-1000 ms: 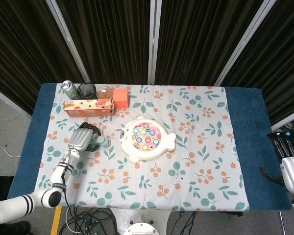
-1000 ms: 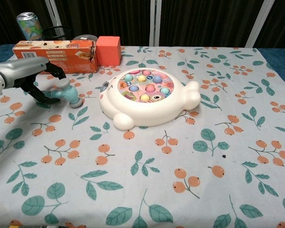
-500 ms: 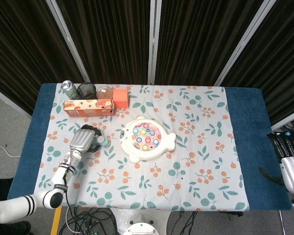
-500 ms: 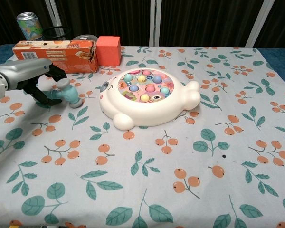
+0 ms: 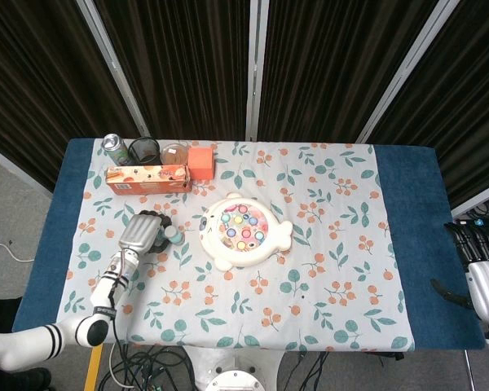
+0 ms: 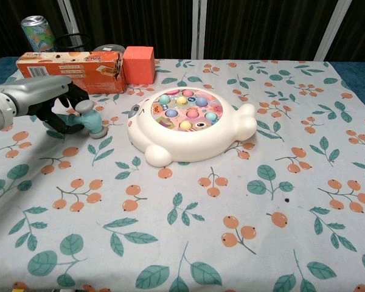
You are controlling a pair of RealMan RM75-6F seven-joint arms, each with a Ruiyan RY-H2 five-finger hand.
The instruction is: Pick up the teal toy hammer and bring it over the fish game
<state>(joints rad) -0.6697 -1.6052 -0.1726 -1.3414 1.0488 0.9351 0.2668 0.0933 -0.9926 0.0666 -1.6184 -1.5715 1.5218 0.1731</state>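
Note:
The teal toy hammer [image 6: 90, 119] with grey head ends shows just left of the fish game, its handle hidden inside my left hand [image 6: 52, 104]. The fingers of that hand curl around the handle and grip it close above the cloth. From the head view, the left hand [image 5: 142, 233] covers most of the hammer [image 5: 173, 236]. The white fish game [image 6: 188, 125] with coloured pegs lies mid-table [image 5: 243, 230]. My right hand [image 5: 482, 278] hangs off the table's right edge, fingers apart and holding nothing.
Along the back left stand an orange carton [image 6: 70, 70], a red-orange cube [image 6: 139, 64], a drinks can [image 6: 38, 33], a black mesh cup [image 5: 144, 150] and a clear jar [image 5: 174, 152]. The floral cloth [image 6: 231, 231] covers the table.
My left hand has closed more tightly round the hammer handle and shifted slightly right toward the fish game. The right hand has stayed put.

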